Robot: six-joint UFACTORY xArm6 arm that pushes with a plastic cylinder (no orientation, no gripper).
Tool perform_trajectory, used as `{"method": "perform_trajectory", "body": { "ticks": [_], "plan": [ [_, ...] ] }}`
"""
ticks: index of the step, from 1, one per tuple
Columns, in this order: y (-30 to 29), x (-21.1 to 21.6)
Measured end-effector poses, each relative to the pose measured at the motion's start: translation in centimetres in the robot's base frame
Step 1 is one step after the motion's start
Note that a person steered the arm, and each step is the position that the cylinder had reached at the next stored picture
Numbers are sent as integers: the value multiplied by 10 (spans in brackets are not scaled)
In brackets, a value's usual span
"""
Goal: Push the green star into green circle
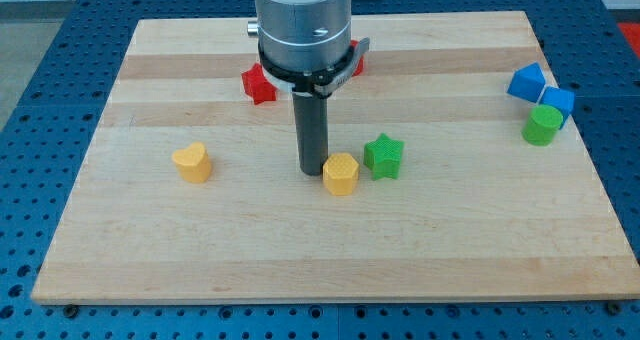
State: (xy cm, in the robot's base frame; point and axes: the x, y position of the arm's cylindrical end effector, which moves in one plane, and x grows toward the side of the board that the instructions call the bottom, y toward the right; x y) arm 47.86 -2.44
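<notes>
The green star (pixel 383 156) lies near the board's middle, just right of a yellow hexagon block (pixel 341 173). The green circle block (pixel 543 125) stands far off at the view's right, below two blue blocks. My tip (pixel 312 170) rests on the board just left of the yellow hexagon, about touching it, with the hexagon between the tip and the green star.
A yellow heart block (pixel 192 163) lies at the left. A red star-like block (pixel 259 84) sits behind the rod, and another red block (pixel 356 64) is partly hidden by the arm. Two blue blocks (pixel 527 82) (pixel 558 102) touch the green circle's upper side. The wooden board (pixel 330 260) ends close to the right blocks.
</notes>
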Motion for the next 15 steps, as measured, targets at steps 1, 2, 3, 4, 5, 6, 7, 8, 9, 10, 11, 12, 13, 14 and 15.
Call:
{"method": "perform_trajectory", "body": {
  "ticks": [1, 2, 3, 4, 5, 6, 7, 8, 9, 10, 11, 12, 13, 14, 15],
  "plan": [
    [0, 5],
    [-3, 5],
    [-9, 5],
    [-14, 5],
    [-18, 5],
    [-22, 5],
    [-26, 5],
    [-30, 5],
    [-34, 5],
    [-39, 5],
    [-44, 5],
    [-55, 5],
    [-75, 5],
    [-95, 5],
    [-112, 5]
  ]
}}
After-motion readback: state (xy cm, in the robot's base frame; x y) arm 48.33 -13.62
